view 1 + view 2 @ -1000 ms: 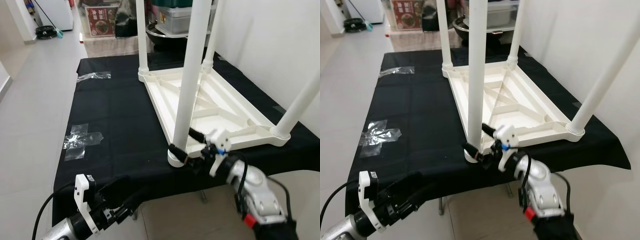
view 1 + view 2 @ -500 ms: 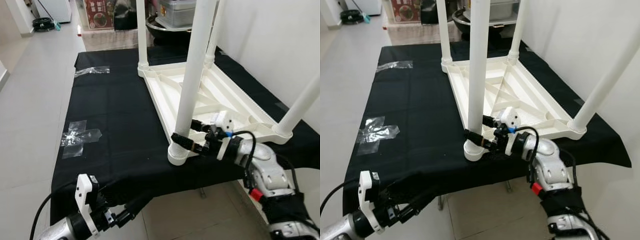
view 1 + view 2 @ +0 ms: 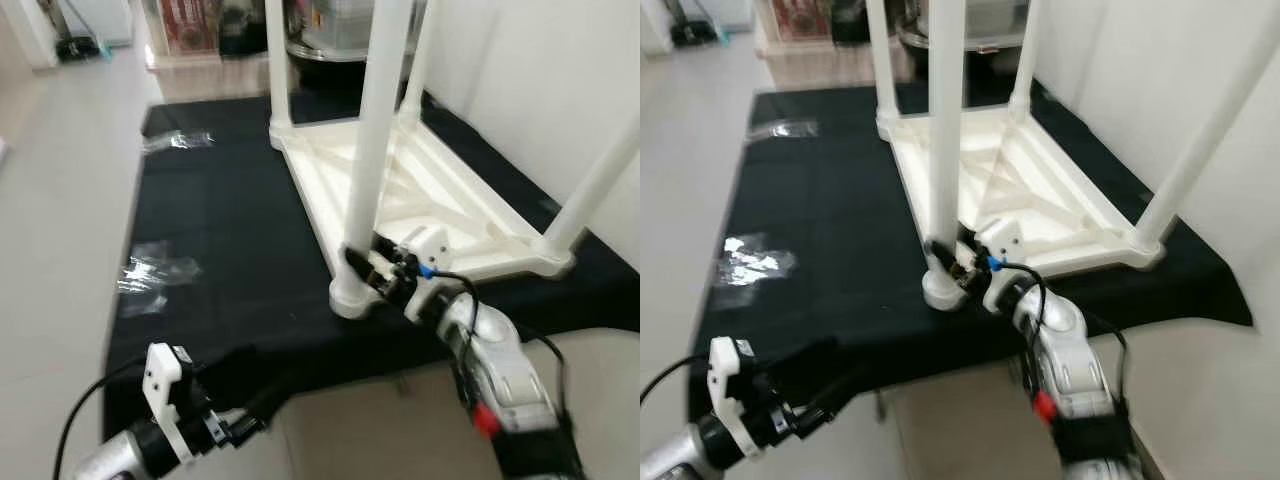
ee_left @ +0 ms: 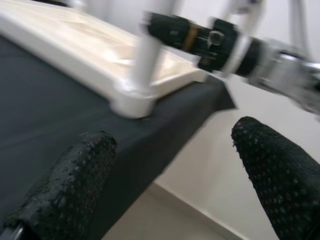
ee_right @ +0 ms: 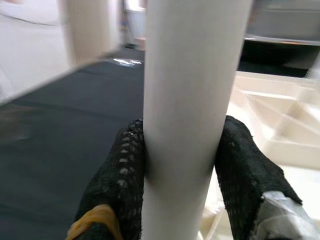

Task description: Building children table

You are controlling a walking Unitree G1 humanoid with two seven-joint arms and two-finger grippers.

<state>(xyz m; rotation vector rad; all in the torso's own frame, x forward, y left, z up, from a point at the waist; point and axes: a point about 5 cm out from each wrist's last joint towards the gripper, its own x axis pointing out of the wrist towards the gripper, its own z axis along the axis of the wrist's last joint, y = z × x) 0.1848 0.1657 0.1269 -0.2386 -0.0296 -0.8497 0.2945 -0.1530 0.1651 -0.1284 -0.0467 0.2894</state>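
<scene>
White table (image 3: 470, 215), four legs (image 3: 372, 150).

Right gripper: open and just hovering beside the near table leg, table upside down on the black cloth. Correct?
Not open. The right wrist view shows the right gripper shut on the near table leg, a finger pressed to each side. The rest holds: the white table lies upside down on the black cloth.

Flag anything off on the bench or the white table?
Nothing damaged. The table lies upside down on the black cloth, legs up, as expected mid-build. The right gripper clamps the near leg just above its socket. Crumpled clear tape is stuck to the cloth, apart from the table.
</scene>
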